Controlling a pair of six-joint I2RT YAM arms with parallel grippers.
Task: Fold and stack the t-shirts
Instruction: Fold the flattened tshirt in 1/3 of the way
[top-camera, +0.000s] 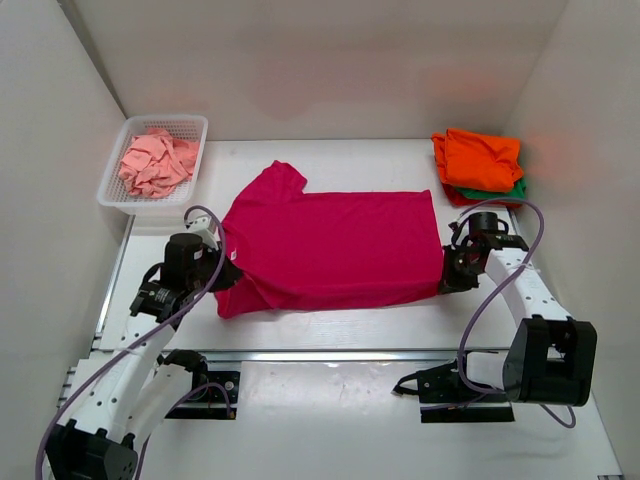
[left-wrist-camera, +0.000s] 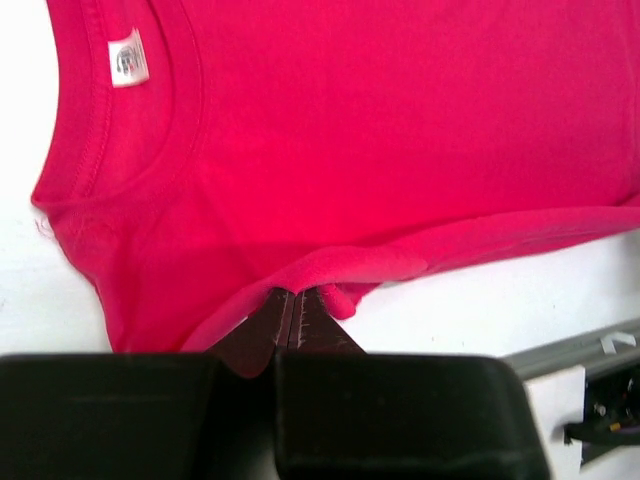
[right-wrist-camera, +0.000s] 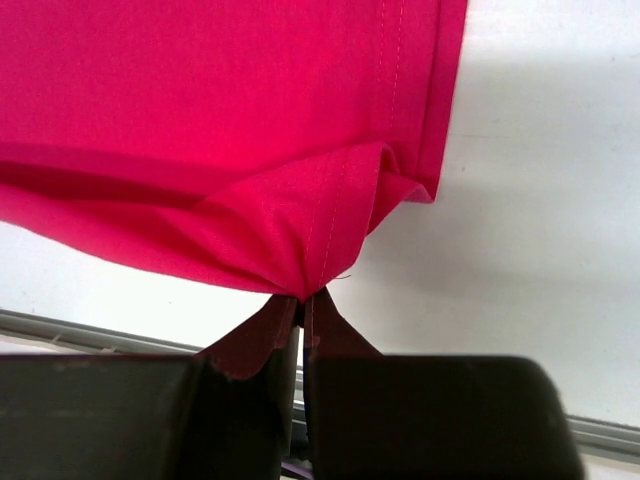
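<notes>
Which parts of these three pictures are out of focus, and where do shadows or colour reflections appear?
Top external: sharp and evenly lit; the folded orange t-shirt faintly tints the right wall. Left wrist: the magenta-pink cloth t-shirt is sharp, but the black housing nearest the lens is blurred. Right wrist: hem stitching is crisp, with a soft shadow under the lifted edge.

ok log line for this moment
left fingers shut on magenta shirt near edge | right fingers shut on hem corner | stack back right, orange on top
</notes>
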